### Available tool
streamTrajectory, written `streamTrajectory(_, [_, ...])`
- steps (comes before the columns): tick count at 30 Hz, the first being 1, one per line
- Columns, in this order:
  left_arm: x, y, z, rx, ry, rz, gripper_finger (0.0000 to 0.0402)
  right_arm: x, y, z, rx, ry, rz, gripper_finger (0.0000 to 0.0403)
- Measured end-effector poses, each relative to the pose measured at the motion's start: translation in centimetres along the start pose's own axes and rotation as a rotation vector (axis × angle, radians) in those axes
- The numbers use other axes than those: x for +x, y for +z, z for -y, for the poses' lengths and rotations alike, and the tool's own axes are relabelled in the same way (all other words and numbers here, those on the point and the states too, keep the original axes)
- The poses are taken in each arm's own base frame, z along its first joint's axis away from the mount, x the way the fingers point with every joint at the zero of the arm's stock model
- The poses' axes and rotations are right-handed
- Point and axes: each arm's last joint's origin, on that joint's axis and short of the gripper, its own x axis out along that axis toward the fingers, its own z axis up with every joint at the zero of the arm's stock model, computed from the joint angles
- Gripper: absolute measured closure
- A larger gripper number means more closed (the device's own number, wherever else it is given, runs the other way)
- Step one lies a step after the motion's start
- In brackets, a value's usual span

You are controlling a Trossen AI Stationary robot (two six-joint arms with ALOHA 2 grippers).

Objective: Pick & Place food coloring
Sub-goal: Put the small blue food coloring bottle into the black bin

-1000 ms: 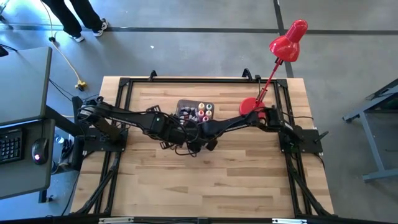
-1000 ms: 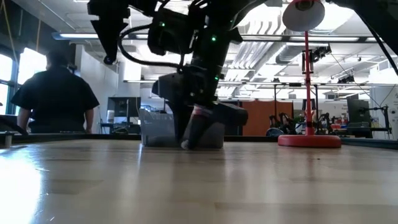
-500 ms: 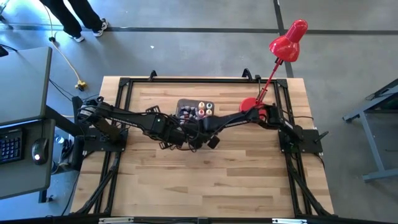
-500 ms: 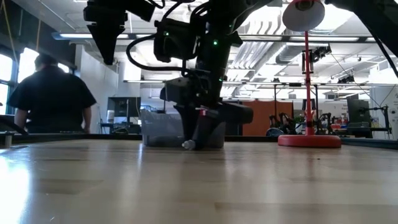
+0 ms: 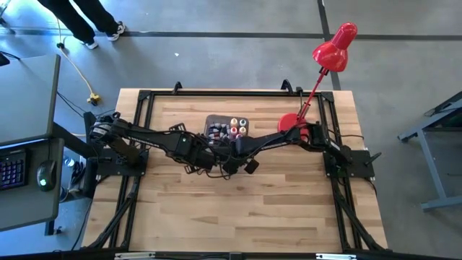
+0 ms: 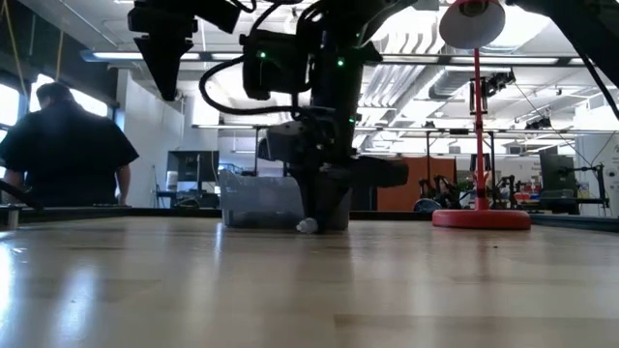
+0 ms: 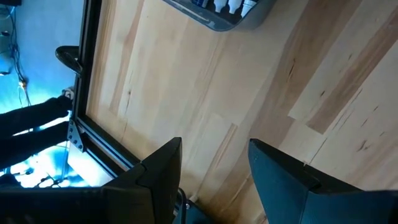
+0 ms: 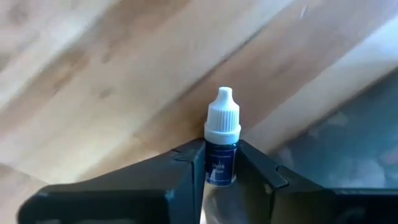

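Note:
One food coloring bottle (image 8: 222,144), with a dark blue body and a white dropper cap, sits between the fingers of my right gripper (image 8: 221,163), which is shut on it. In the low view the gripper (image 6: 314,198) hangs just in front of the grey bin (image 6: 253,205), with the white cap (image 6: 307,225) down at the tabletop. Several more bottles (image 5: 234,128) stand inside the bin (image 5: 214,121). My left gripper (image 7: 214,171) is open and holds nothing. It is above the wood beside the right gripper, near the bin (image 7: 219,22). My right gripper pinches the bottle's dark body (image 8: 221,168) between its two fingers. The white cap (image 8: 222,118) sticks out past the fingertips. The fingers come from above, pointing down, so the bottle hangs cap-down. I cannot tell whether the cap (image 6: 307,225) touches the table.
The red desk lamp stands with its base (image 5: 289,121) at the table's far right and its head (image 5: 333,50) beyond the edge. A person (image 6: 66,145) stands beyond the far edge. Bare wood (image 5: 238,209) fills the table's near half.
My right gripper, holding the bottle cap-down, has moved a little toward the table's right and toward the bin. The white cap has stayed low near the tabletop as it went.

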Motion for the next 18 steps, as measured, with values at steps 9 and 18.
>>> streamTrajectory(9, [-0.1, -0.1, -0.1, -0.006, 0.008, -0.001, 0.0221, -2.7, 0.1, 2.2, 0.065, -0.131, -0.061, 0.0338])
streamTrajectory(18, [-0.1, -0.1, -0.2, -0.008, 0.008, -0.005, 0.0221, -5.2, -1.1, 5.2, 0.169, -0.26, -0.105, 0.0326])
